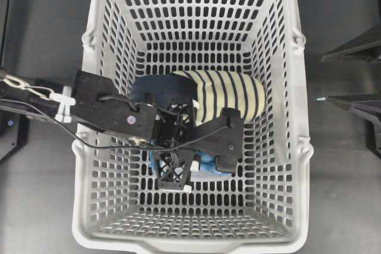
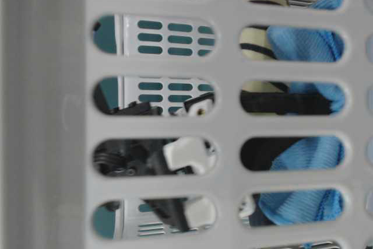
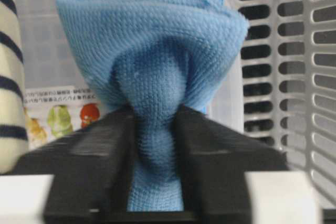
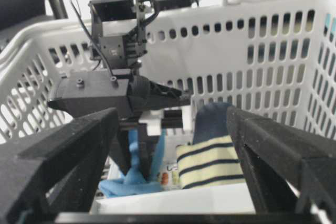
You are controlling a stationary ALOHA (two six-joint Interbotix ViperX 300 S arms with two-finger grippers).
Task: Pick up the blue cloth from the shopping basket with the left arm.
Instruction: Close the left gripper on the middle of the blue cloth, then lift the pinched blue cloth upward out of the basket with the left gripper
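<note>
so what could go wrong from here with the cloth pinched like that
The left gripper holds only a narrow fold of the blue cloth, so it might slip free on the way up. The striped slipper lies right beside the cloth and could get dragged along. The arm also sits deep inside the shopping basket; a tilted lift could knock its wall.

Your left arm (image 1: 113,111) consists of flat matte-black plates joined by small screws, with thin black cables looping along it and white clips near 9 o'clock. Your left gripper (image 1: 191,146) has black lattice-patterned fingers with white tips. Your right gripper (image 4: 168,182) shows black angular fingers.
</note>
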